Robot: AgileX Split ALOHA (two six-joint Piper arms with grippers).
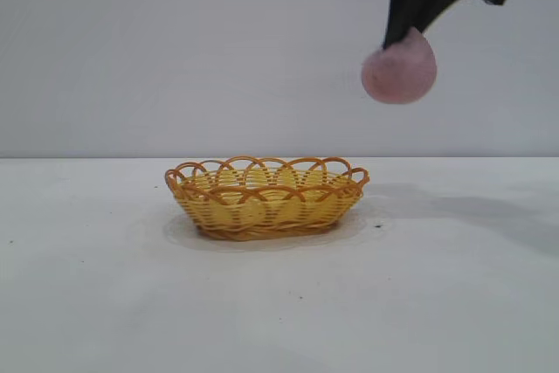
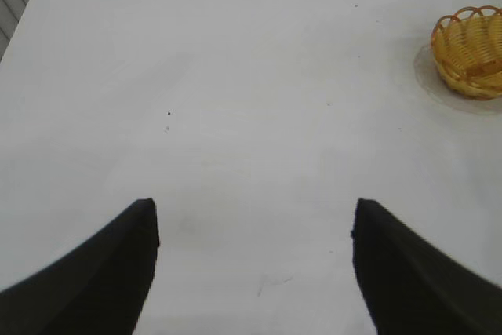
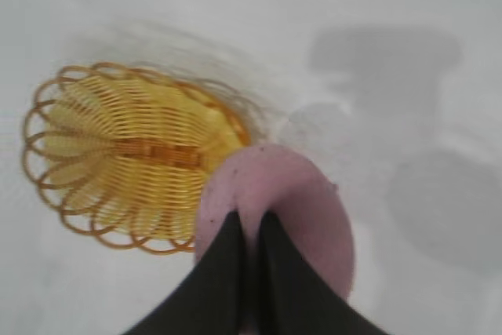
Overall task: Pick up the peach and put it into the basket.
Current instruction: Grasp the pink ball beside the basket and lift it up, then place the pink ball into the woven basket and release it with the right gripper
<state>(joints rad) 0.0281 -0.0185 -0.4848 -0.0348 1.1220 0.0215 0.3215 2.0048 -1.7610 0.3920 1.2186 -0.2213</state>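
Up near the top right, the right gripper (image 1: 410, 34) has its dark fingers pinched on the pinkish peach (image 1: 399, 69), which hangs well clear of the white table (image 1: 105, 303). The yellow wicker basket (image 1: 266, 198) sits on the table, lower and to the left of the peach.

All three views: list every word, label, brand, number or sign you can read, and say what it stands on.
None: no readable text in any view.
The basket is plain woven strands.
The peach, pinched in the right gripper, bears no mark.
The left gripper fingers and the table are blank too.
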